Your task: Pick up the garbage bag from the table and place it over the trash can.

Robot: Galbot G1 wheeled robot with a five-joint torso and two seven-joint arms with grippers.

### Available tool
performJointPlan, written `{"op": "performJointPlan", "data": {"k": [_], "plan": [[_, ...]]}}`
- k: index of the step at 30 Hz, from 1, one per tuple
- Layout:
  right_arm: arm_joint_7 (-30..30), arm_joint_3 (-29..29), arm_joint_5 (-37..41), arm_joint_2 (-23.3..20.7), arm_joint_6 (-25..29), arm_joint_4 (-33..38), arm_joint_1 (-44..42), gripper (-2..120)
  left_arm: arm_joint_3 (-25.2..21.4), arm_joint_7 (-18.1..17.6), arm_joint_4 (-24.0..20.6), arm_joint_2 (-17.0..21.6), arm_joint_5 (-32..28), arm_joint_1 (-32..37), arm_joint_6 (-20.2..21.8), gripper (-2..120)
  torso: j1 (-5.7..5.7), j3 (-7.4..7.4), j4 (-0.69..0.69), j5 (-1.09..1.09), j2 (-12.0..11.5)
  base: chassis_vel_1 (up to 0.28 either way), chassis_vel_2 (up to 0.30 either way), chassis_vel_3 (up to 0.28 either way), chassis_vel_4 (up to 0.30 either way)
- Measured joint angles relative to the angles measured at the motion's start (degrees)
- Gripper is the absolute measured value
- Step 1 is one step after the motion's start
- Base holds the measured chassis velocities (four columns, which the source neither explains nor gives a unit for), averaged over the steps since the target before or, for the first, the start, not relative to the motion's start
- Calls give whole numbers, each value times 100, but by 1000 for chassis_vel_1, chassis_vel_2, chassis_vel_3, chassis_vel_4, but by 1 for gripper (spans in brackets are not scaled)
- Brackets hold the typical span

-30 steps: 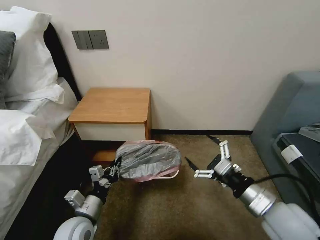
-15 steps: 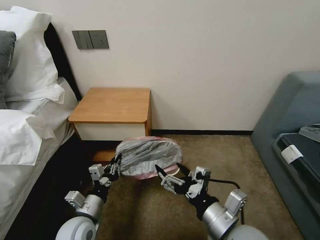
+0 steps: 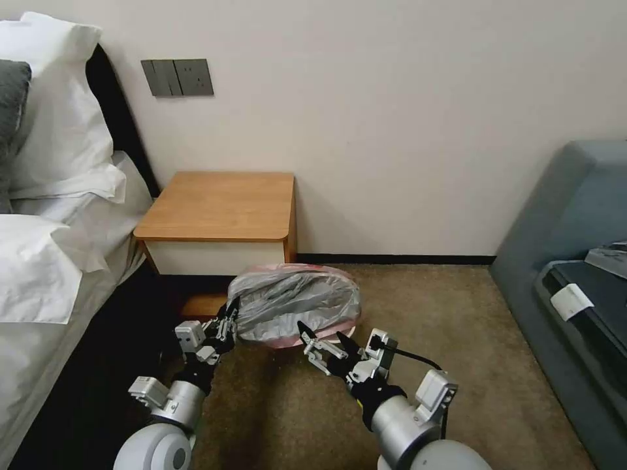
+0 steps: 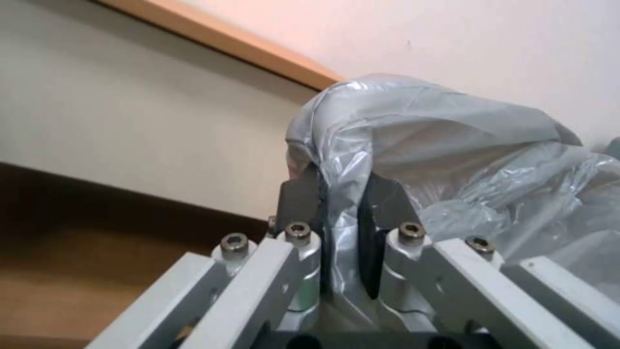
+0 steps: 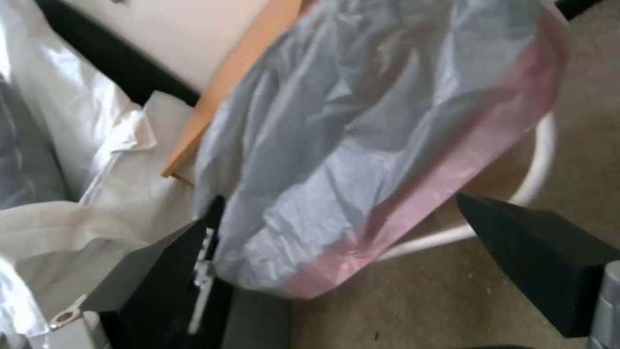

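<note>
- Head view: the bag [image 3: 294,303] lies spread over the bin [image 3: 345,335], on the carpet [image 3: 424,313] just in front of the table [image 3: 219,205].
- Left gripper [image 3: 227,321] is clamped on the bag's edge at the bin's bed-side end; the left wrist view shows plastic pinched between its fingers [image 4: 297,194].
- Right gripper [image 3: 321,338], fingers spread, sits at the bin's near rim, with the bag's pink rim [image 5: 452,160] between its fingertips.

The head camera looks forward and down from above; both wrist cameras sit close against the garbage bag [image 3: 294,303], which all three share.
</note>
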Motion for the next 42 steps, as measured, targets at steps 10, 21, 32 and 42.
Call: {"op": "performJointPlan", "data": {"k": [10,21,32,42], "plan": [[15,-29,-217,345,-15,-161,22,100,-32,398,73,54,135,36,-398,6,0,0,0,-1,0,0,0,0,0],[-238,-14,-665,339,57,-374,9,86,-44,563,73,72,126,100,-488,6,0,0,0,1,0,0,0,0,0],[-436,24,-818,305,162,-408,1,42,-55,506,73,77,115,134,-471,6,0,0,0,1,0,0,0,0,0],[-545,19,-946,248,185,-421,16,7,-46,366,61,77,108,115,-428,6,0,0,0,1,0,0,0,0,0]]}}
